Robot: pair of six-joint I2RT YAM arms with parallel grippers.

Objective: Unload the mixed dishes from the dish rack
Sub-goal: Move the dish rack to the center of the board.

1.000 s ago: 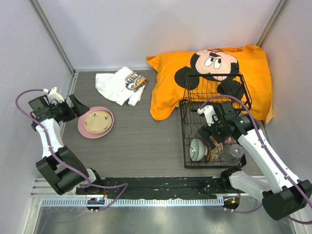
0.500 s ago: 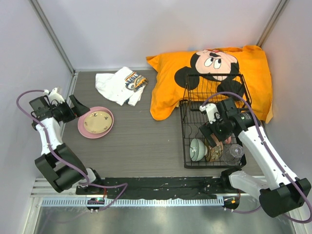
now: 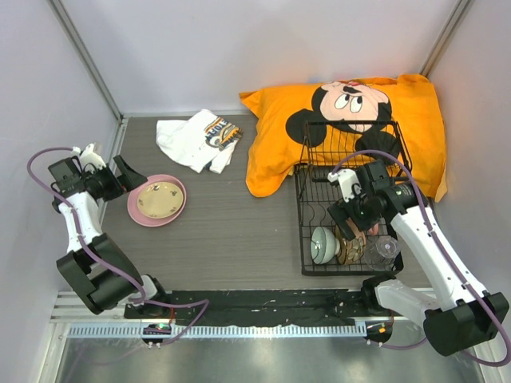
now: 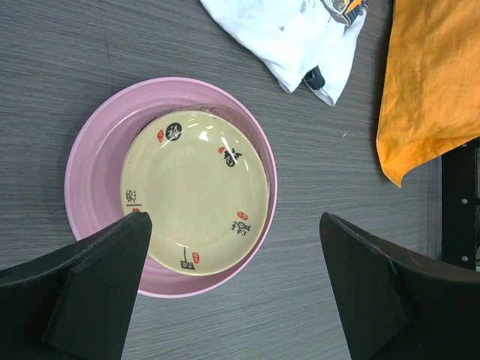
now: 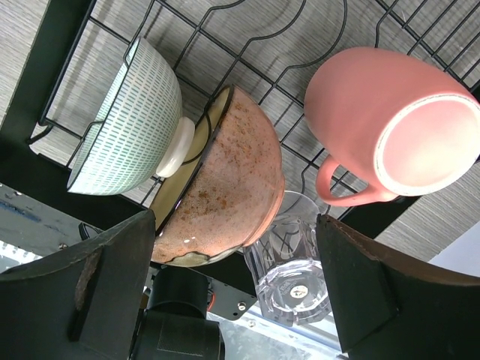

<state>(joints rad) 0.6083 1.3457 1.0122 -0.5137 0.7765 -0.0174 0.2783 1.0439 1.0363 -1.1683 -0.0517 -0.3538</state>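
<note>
The left gripper (image 4: 232,217) holds its fingers (image 4: 97,289) spread wide with nothing between them. They hang above the pink plate (image 4: 90,161), which lies flat on the grey table (image 4: 75,45) with the tan speckled plate (image 4: 195,191) inside it. Both plates sit off to the left of the gap between the two fingers, and the pink rim reaches past the left fingertip but stops short of the right one. Beyond the fingertips there is bare table, then a white cloth (image 4: 292,37) and the corner of an orange pillow (image 4: 427,82), both apart from the plates. The right gripper (image 5: 234,221) is over the near end of the dish rack (image 3: 319,191), its fingers (image 5: 97,292) also wide apart and pinching nothing. The brown patterned bowl (image 5: 232,180) stands on its edge between them. The pale green bowl (image 5: 124,127) stands just outside the finger at the left of the wrist view, and its white foot seems to touch the inside of the brown bowl. The pink handled mug (image 5: 390,127) lies on its side ahead of the other finger, with some bare wire between it and the brown bowl. The small clear glass (image 5: 289,270) lies under the mug handle, tight against the brown bowl, so there is little free room on that side.
</note>
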